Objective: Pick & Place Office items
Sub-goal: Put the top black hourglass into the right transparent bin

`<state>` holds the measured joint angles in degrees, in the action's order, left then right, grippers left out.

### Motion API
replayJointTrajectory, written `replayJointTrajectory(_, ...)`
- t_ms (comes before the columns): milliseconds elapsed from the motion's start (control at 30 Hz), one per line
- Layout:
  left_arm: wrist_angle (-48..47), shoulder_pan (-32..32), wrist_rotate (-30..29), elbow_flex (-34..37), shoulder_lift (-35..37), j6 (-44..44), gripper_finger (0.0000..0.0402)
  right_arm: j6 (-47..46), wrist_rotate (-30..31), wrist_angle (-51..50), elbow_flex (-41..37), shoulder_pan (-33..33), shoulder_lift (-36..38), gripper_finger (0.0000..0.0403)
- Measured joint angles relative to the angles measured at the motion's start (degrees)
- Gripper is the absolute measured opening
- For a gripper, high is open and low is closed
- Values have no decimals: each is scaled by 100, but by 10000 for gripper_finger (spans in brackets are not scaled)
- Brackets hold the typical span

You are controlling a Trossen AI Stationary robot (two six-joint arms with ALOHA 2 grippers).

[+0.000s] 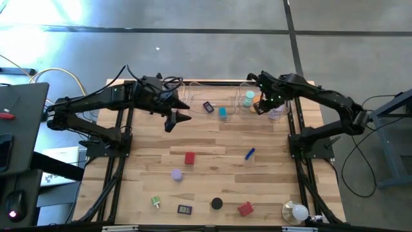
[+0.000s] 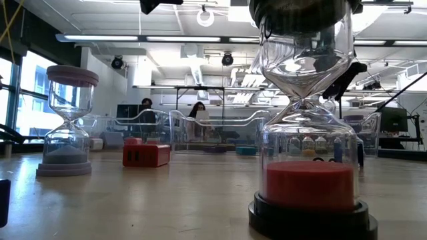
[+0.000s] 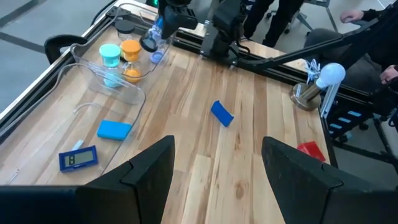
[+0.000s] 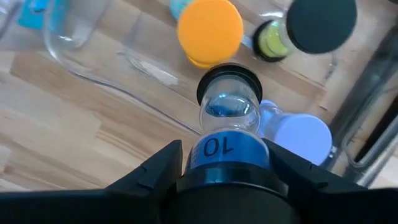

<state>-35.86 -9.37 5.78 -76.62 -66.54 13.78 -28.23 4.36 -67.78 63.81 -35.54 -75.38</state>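
Bench (image 1: 212,138) first, seen from overhead. The left end effector (image 1: 180,118) hangs over the boards at about 11 o'clock with its fingers spread and nothing between them. The right end effector (image 1: 259,108) sits at about 1 o'clock over the clear tray (image 1: 241,87), near a teal hourglass (image 1: 248,98). Loose pieces lie further out: a red block (image 1: 189,158) near the middle, a blue stick (image 1: 249,153) at about 4 o'clock, a lavender cap (image 1: 176,174) at 7, a black cap (image 1: 217,203) at 6 and a white bulb (image 1: 296,211) at 5.

From bench height, a black-based hourglass (image 2: 307,187) holding red sand stands very close at 5 o'clock. A lilac hourglass (image 2: 67,120) stands at 9, with a red box (image 2: 145,155) just beyond it.

The left wrist camera shows its own fingers (image 3: 146,171) wide apart and empty. The blue stick (image 3: 222,114) lies on bare wood between them, farther off.

The right wrist camera shows its end effector (image 4: 224,157) clamped on a black-capped hourglass (image 4: 227,112) marked 10. That hourglass is held over the tray, with an orange cap (image 4: 210,28) at 12 o'clock of it.
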Motion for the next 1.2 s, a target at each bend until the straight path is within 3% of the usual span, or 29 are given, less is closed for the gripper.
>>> replayJointTrajectory(267,-3,0,0,0,0,2,234,254,-38,-98,0,-201,-224,182)
replayJointTrajectory(867,-39,173,2,0,0,85,234,243,-29,292,0,-251,-1464,182)
replayJointTrajectory(1200,-71,173,0,0,0,85,234,253,-22,347,2,-323,-1702,189)
